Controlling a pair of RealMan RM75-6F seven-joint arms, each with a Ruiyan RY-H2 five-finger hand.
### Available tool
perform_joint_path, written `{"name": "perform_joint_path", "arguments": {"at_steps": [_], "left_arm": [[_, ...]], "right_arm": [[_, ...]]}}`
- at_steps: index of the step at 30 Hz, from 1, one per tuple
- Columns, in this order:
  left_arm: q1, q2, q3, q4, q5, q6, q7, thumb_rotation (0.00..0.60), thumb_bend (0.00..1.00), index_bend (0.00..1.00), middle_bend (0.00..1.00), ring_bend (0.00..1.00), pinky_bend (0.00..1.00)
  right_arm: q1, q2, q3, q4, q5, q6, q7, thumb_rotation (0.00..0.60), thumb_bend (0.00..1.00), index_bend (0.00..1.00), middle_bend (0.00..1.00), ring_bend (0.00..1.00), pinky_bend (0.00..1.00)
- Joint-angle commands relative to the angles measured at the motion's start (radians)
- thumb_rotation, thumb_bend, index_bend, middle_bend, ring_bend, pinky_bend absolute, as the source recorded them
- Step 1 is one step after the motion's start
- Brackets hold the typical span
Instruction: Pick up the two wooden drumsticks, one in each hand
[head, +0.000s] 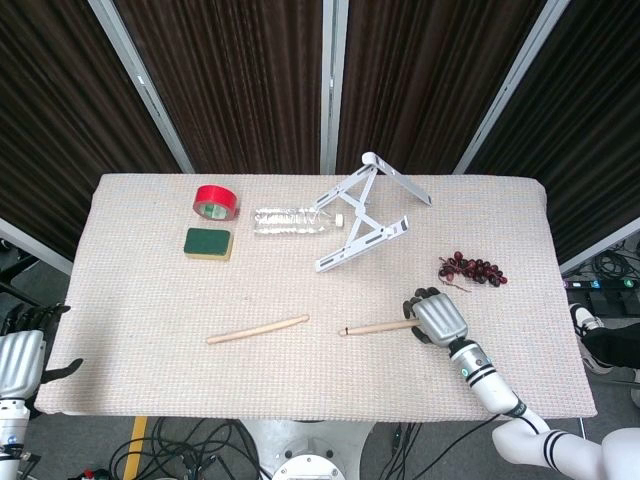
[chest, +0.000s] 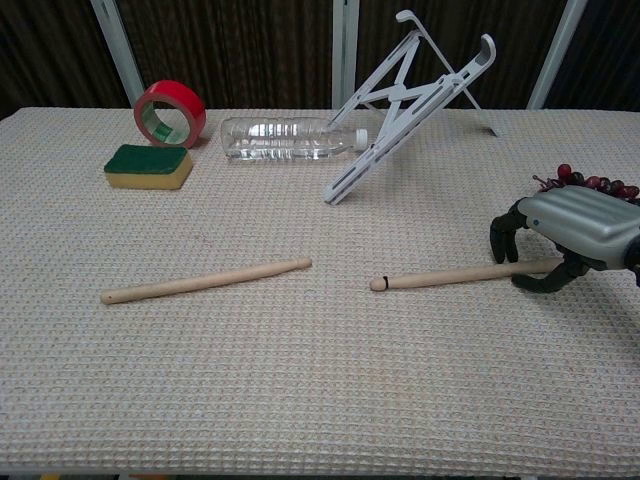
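Note:
Two wooden drumsticks lie on the beige cloth. The left drumstick (head: 258, 329) (chest: 205, 282) rests alone in the middle, untouched. Further right, the other drumstick (head: 378, 327) (chest: 450, 276) lies flat with its butt end under my right hand (head: 437, 318) (chest: 565, 232). That hand arches over the butt end, fingers curled down on the far side and thumb on the near side, straddling the stick without a plain grip. My left hand (head: 20, 358) hangs off the table's left edge, holding nothing, and only the head view shows it.
A bunch of dark grapes (head: 472, 268) (chest: 590, 183) lies just behind my right hand. At the back are a white folding stand (head: 362, 215) (chest: 405, 95), a clear plastic bottle (head: 295, 220) (chest: 290, 138), a red tape roll (head: 216, 202) (chest: 170, 112) and a green-yellow sponge (head: 208, 243) (chest: 149, 166).

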Motion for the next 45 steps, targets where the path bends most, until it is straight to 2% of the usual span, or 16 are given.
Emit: {"name": "perform_joint_path", "arguments": {"at_steps": [1, 6, 9, 14, 16, 19, 21, 23, 26, 29, 33, 37, 45], "left_arm": [[0.002, -0.002, 0.001, 0.005, 0.003, 0.004, -0.004, 0.600, 0.02, 0.22, 0.23, 0.15, 0.09], [0.003, -0.006, 0.001, 0.012, 0.007, 0.005, -0.007, 0.600, 0.02, 0.22, 0.23, 0.15, 0.09], [-0.002, -0.006, -0.001, 0.014, 0.006, -0.004, -0.008, 0.600, 0.02, 0.22, 0.23, 0.15, 0.08], [-0.046, -0.007, -0.019, 0.016, 0.025, -0.042, -0.006, 0.600, 0.02, 0.22, 0.23, 0.15, 0.09], [-0.082, -0.009, -0.029, 0.014, 0.040, -0.078, -0.007, 0.600, 0.02, 0.22, 0.23, 0.15, 0.09], [-0.147, -0.010, -0.046, 0.001, 0.045, -0.157, 0.004, 0.600, 0.02, 0.23, 0.23, 0.15, 0.13], [-0.193, -0.017, -0.062, -0.016, 0.022, -0.219, 0.043, 0.600, 0.02, 0.26, 0.23, 0.19, 0.21], [-0.238, -0.043, -0.086, -0.031, -0.015, -0.265, 0.101, 0.600, 0.02, 0.29, 0.26, 0.28, 0.33], [-0.286, -0.099, -0.111, -0.043, -0.065, -0.304, 0.171, 0.600, 0.04, 0.36, 0.36, 0.48, 0.58], [-0.327, -0.165, -0.117, -0.055, -0.116, -0.332, 0.263, 0.600, 0.06, 0.39, 0.43, 0.61, 0.69], [-0.358, -0.242, -0.105, -0.087, -0.185, -0.338, 0.390, 0.600, 0.06, 0.40, 0.44, 0.67, 0.72], [-0.364, -0.299, -0.074, -0.107, -0.211, -0.313, 0.479, 0.600, 0.08, 0.41, 0.46, 0.72, 0.75], [-0.390, -0.410, -0.034, -0.079, -0.255, -0.313, 0.575, 0.600, 0.12, 0.44, 0.47, 0.74, 0.77]], "right_arm": [[0.002, 0.000, -0.001, 0.000, 0.002, 0.001, -0.001, 0.600, 0.28, 0.50, 0.50, 0.27, 0.27], [0.005, 0.000, -0.004, -0.002, 0.006, 0.001, -0.009, 0.600, 0.31, 0.53, 0.52, 0.28, 0.28], [0.007, 0.002, -0.006, -0.004, 0.007, 0.003, -0.012, 0.600, 0.37, 0.55, 0.54, 0.30, 0.27], [0.003, 0.022, 0.007, -0.024, 0.006, 0.039, 0.008, 0.600, 0.55, 0.59, 0.59, 0.35, 0.28], [-0.002, 0.045, 0.019, -0.048, 0.000, 0.076, 0.042, 0.600, 0.64, 0.59, 0.61, 0.37, 0.29], [-0.011, 0.099, 0.043, -0.103, -0.004, 0.128, 0.104, 0.600, 0.70, 0.60, 0.61, 0.38, 0.30], [-0.017, 0.146, 0.060, -0.147, -0.006, 0.161, 0.131, 0.600, 0.71, 0.60, 0.61, 0.38, 0.30], [-0.024, 0.191, 0.078, -0.190, -0.005, 0.192, 0.142, 0.600, 0.71, 0.60, 0.61, 0.38, 0.30], [-0.034, 0.241, 0.098, -0.241, -0.001, 0.227, 0.147, 0.600, 0.71, 0.60, 0.60, 0.38, 0.30], [-0.043, 0.286, 0.115, -0.285, 0.005, 0.254, 0.150, 0.600, 0.71, 0.60, 0.60, 0.38, 0.30], [-0.055, 0.319, 0.123, -0.312, 0.016, 0.272, 0.149, 0.600, 0.71, 0.60, 0.60, 0.38, 0.30], [-0.061, 0.329, 0.117, -0.315, 0.021, 0.271, 0.158, 0.600, 0.71, 0.60, 0.60, 0.38, 0.30], [-0.065, 0.320, 0.099, -0.300, 0.025, 0.256, 0.166, 0.600, 0.71, 0.60, 0.60, 0.38, 0.30]]}}
